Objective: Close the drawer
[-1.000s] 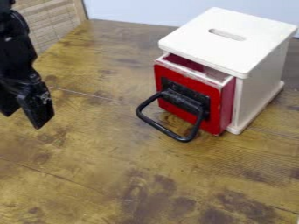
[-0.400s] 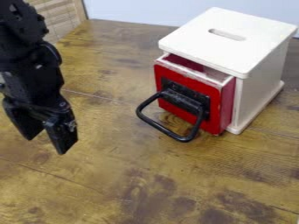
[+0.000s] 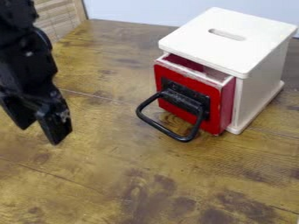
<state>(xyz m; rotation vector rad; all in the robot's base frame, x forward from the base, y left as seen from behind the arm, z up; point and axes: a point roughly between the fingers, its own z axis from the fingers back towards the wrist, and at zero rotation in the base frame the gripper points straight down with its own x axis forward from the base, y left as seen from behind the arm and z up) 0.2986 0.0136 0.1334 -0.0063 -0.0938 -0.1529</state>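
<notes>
Gripper (image 3: 40, 131) at left of view; its fingers stand apart, nothing seen between them. Red-fronted drawer (image 3: 187, 98) lies across the wooden table (image 3: 111, 171) from the fingertips, well apart, toward the right of view, pulled partway out of the white box (image 3: 260, 86). Its black loop handle (image 3: 170, 131) juts back toward my gripper, so it is the nearest part. Judgement: I need to carry the tool over to the drawer's outer face, then push away from the handle side, into the box. Pushing on the loop may skew things.
</notes>
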